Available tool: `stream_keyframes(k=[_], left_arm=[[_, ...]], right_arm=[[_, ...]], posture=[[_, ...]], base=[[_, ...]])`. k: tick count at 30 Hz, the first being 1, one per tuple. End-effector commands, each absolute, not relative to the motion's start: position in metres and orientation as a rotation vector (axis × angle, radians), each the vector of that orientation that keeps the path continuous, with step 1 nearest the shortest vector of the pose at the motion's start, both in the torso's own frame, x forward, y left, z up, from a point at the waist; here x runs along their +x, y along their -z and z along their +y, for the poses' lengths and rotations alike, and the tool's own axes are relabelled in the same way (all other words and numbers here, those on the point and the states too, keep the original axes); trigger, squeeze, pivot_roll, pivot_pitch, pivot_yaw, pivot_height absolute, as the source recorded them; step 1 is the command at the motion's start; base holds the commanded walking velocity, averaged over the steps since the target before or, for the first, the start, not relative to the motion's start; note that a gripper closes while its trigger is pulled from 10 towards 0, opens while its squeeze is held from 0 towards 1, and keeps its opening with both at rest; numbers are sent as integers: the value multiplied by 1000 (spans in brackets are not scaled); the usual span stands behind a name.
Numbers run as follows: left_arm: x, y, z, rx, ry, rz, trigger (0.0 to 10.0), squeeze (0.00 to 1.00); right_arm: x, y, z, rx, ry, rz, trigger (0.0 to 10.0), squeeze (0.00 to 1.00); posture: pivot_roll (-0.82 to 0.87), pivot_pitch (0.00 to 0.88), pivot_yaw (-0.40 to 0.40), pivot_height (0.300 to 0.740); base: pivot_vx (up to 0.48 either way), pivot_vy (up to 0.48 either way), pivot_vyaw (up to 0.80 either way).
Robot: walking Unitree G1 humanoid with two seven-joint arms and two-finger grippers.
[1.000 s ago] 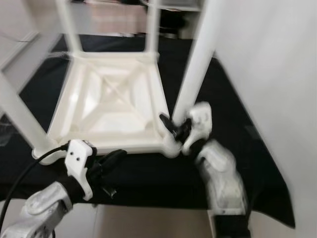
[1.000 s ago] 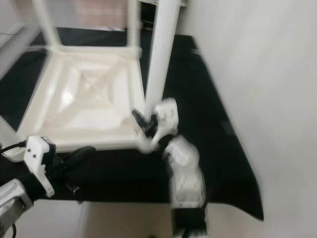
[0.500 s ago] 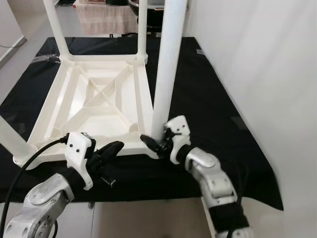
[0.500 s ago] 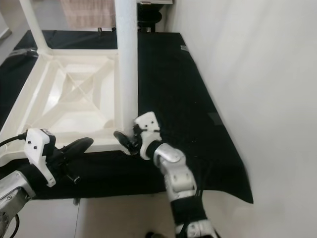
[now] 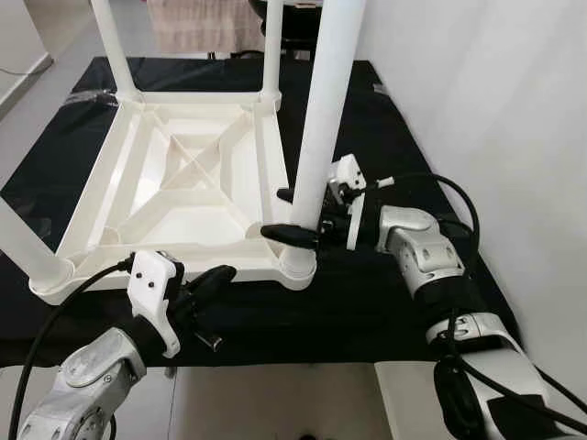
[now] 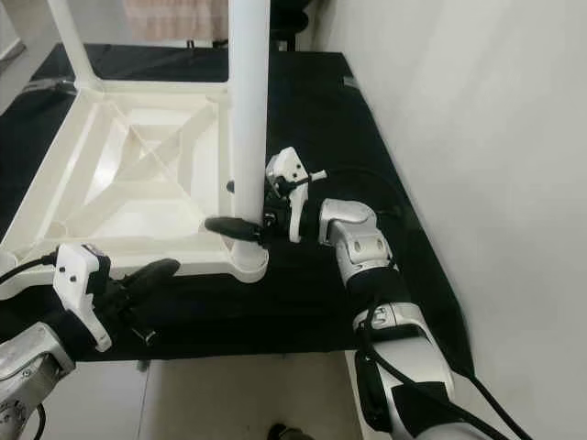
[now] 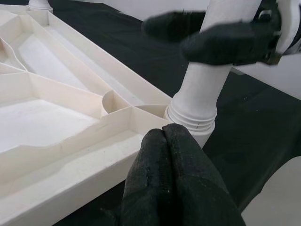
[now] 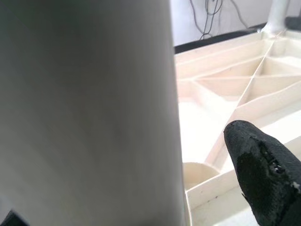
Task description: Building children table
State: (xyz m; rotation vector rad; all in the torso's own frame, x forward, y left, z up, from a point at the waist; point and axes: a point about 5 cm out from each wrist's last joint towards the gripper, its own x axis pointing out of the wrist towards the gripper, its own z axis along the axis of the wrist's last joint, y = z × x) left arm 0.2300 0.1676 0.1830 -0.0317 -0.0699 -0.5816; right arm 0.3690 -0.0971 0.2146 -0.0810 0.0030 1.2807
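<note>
A white plastic children's table (image 5: 229,261) lies upside down on a black mat, its legs pointing up. My right gripper (image 5: 286,215) reaches in from the right and is open around the near right leg (image 5: 321,119), just above its socket (image 5: 298,266). One finger (image 5: 289,234) passes in front of the leg and the other sits behind it. In the right wrist view a gap shows between one finger (image 8: 261,165) and the leg (image 8: 89,113). My left gripper (image 5: 220,273) is shut and empty, close to the table's front edge, left of that socket (image 7: 193,117).
The black mat (image 5: 394,128) covers a raised work table under the children's table, with bare grey floor (image 5: 275,403) in front of it. A white wall (image 5: 486,82) runs close along the right. Three other legs (image 5: 108,46) stand at the remaining corners. A black cable (image 5: 55,321) trails from my left arm.
The camera has shifted. My right gripper has risen from the leg's base, and its fingers now straddle the leg higher up. The left gripper has stayed at the front edge.
</note>
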Motion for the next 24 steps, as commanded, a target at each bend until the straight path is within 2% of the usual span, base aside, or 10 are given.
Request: stream_keyframes(k=[1, 2, 9, 12, 15, 16, 18, 21, 23, 24], left_arm=[[226, -182, 165, -36, 589, -66, 10000, 0], [225, -181, 165, -38, 589, -64, 10000, 0], [221, -181, 164, -42, 592, -59, 10000, 0], [221, -181, 164, -45, 592, -59, 10000, 0], [221, -181, 164, -45, 591, -59, 10000, 0], [221, -181, 165, -45, 589, -59, 10000, 0], [222, -182, 167, -46, 589, -59, 10000, 0], [222, -182, 167, -46, 589, -59, 10000, 0], [226, -182, 175, -43, 589, -57, 10000, 0], [226, -182, 175, -43, 589, -57, 10000, 0]], right_arm=[[369, -214, -94, -80, -1292, 6, 6627, 0], [370, -215, -93, -45, -1315, 15, 0, 0], [374, -223, -108, 51, -1337, -13, 0, 0], [372, -217, -124, 21, -1320, -28, 0, 0], [371, -216, -127, 8, -1317, -33, 0, 0], [359, -209, -147, -32, -1278, -64, 0, 0], [348, -204, -161, -50, -1204, -72, 0, 0], [348, -204, -161, -50, -1204, -72, 0, 0], [345, -179, -163, -13, -544, -9, 0, 0], [345, -179, -163, -13, -544, -9, 0, 0]], posture=[[127, 174, -123, 740], [135, 173, -123, 740], [137, 172, -117, 740], [136, 172, -117, 740], [131, 175, -119, 740], [115, 183, -108, 740], [98, 186, -100, 740], [98, 186, -100, 740], [47, 184, -83, 740], [47, 184, -83, 740]], base=[[0, 0, 0], [0, 0, 0], [0, 0, 0], [0, 0, 0], [0, 0, 0], [0, 0, 0], [0, 0, 0], [0, 0, 0], [0, 0, 0], [0, 0, 0]])
